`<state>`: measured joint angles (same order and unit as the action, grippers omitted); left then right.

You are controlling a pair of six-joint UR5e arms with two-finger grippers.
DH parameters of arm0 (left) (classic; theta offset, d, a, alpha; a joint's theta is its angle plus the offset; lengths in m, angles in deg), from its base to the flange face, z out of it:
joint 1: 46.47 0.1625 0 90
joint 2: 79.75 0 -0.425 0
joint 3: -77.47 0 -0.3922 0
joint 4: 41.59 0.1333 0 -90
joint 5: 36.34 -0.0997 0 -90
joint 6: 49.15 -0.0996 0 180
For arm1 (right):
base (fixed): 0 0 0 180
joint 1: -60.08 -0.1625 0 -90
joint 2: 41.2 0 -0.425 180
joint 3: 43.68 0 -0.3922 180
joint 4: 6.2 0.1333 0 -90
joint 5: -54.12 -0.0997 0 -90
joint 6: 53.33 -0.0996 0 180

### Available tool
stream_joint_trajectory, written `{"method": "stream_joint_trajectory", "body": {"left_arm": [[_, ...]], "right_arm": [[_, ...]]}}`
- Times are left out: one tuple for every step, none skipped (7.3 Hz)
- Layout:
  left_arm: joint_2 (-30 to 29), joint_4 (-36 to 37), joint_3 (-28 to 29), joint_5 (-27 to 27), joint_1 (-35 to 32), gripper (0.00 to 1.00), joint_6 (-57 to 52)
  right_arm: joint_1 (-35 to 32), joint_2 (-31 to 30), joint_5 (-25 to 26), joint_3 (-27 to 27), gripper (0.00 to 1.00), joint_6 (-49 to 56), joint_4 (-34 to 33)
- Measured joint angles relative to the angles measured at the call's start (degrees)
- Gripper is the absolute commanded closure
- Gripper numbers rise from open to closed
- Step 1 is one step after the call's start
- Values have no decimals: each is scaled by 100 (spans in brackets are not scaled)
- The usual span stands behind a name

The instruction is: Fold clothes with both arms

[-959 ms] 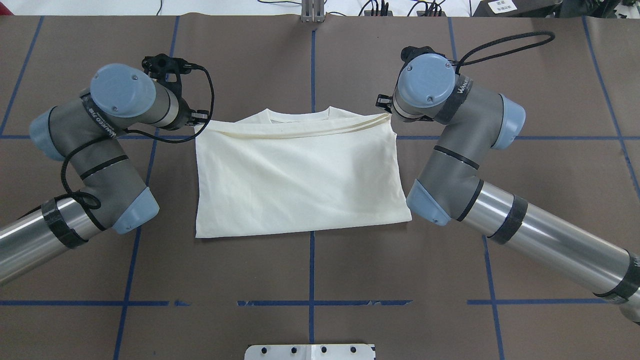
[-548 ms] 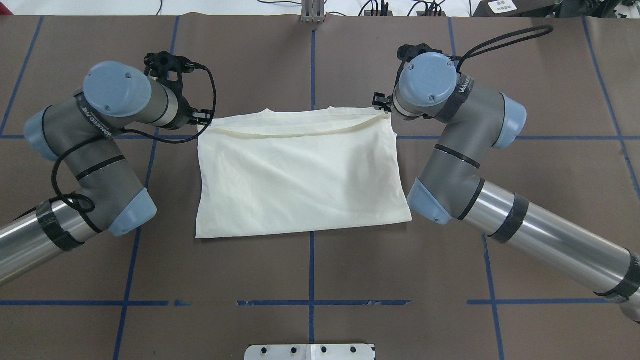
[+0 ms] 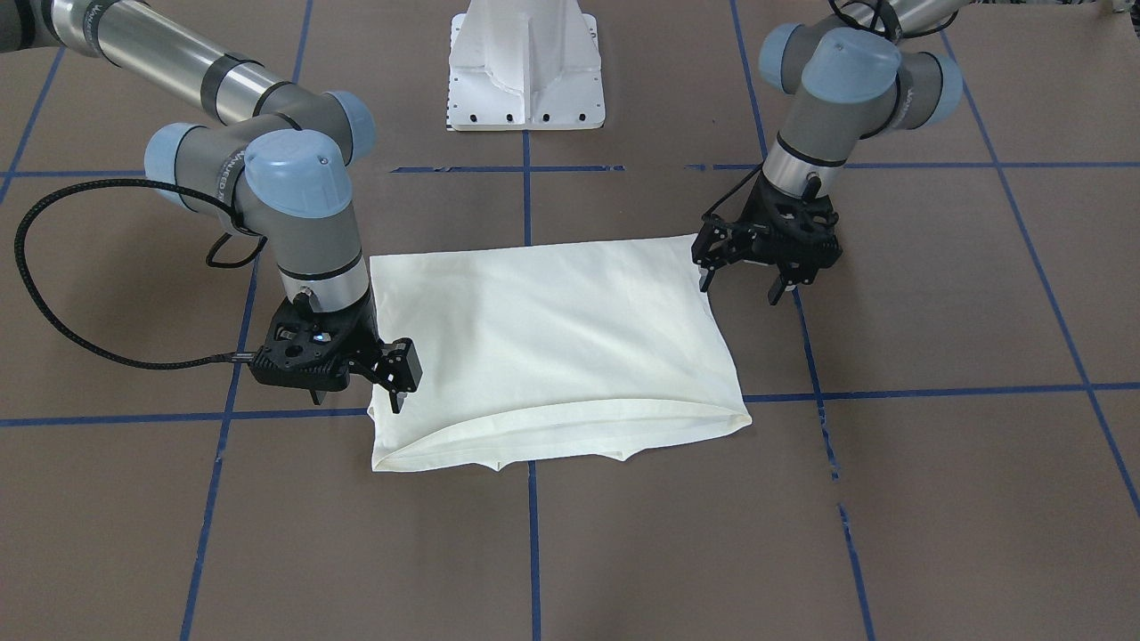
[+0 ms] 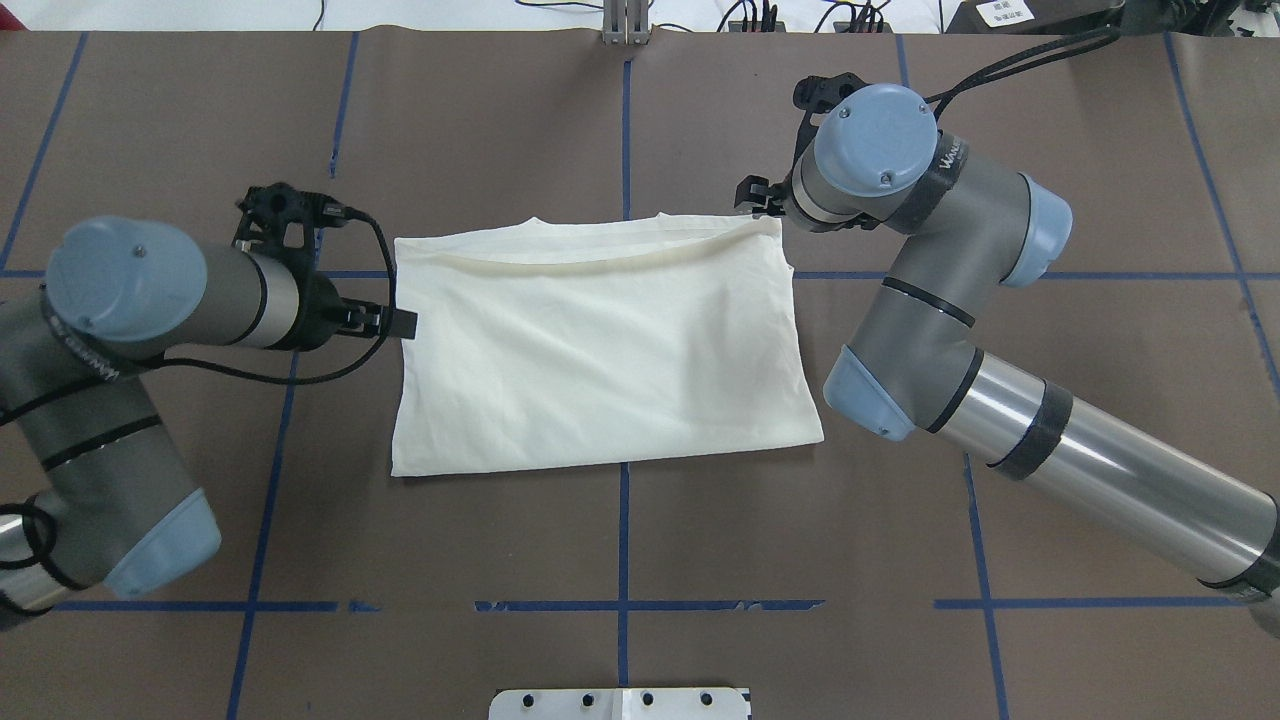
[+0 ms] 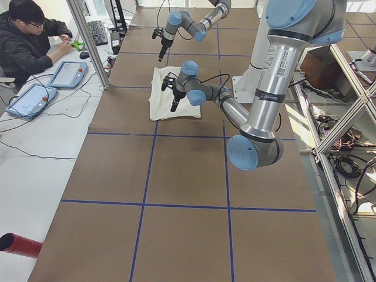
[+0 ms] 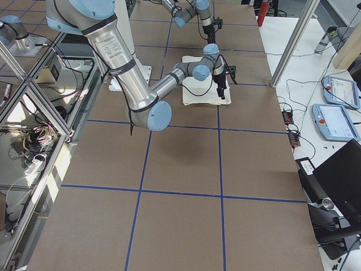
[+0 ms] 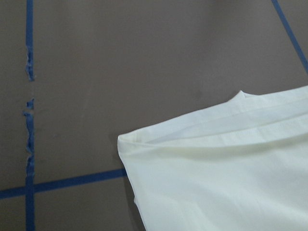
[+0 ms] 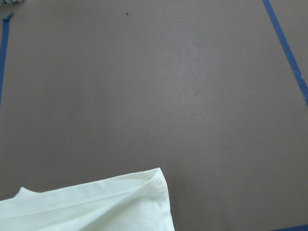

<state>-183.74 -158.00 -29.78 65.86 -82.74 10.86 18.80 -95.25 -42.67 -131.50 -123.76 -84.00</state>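
The shirt [image 4: 600, 350] lies folded, plain side up, mid-table [image 4: 620, 120]. My left gripper [image 3: 738, 294] and right gripper [image 3: 354, 405] hang empty with jaws apart, just off its side edges. I judge a further fold remains. The layered far edge sits uneven, and bare table surrounds it.

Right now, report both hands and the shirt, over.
Shirt folded flat, plain side up. Left hand open at its left edge. Right hand open by its far right corner. Nothing on it.
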Motion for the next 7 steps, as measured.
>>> {"method": "stream_joint_trajectory", "body": {"left_arm": [[379, -440, -96, -185, 329, 22, 376], [619, -791, -103, -436, 666, 29, 746], [718, -957, -96, -625, 959, 35, 1097], [742, -1019, -83, -760, 1203, 36, 1375], [731, -1040, -60, -847, 1376, 37, 1541], [713, -1047, -28, -885, 1469, 39, 1608], [693, -1049, 6, -900, 1515, 40, 1631]], "right_arm": [[-2, -11, -4, -27, 0, 2, 1], [-2, -14, -6, -37, 0, 2, 2], [-2, -17, -5, -38, 0, 3, 2], [-2, -20, -1, -38, 0, 3, 2], [-3, -23, 1, -38, 0, 3, 2], [-3, -25, 2, -37, 0, 3, 2], [-2, -26, 2, -37, 0, 3, 2]]}}
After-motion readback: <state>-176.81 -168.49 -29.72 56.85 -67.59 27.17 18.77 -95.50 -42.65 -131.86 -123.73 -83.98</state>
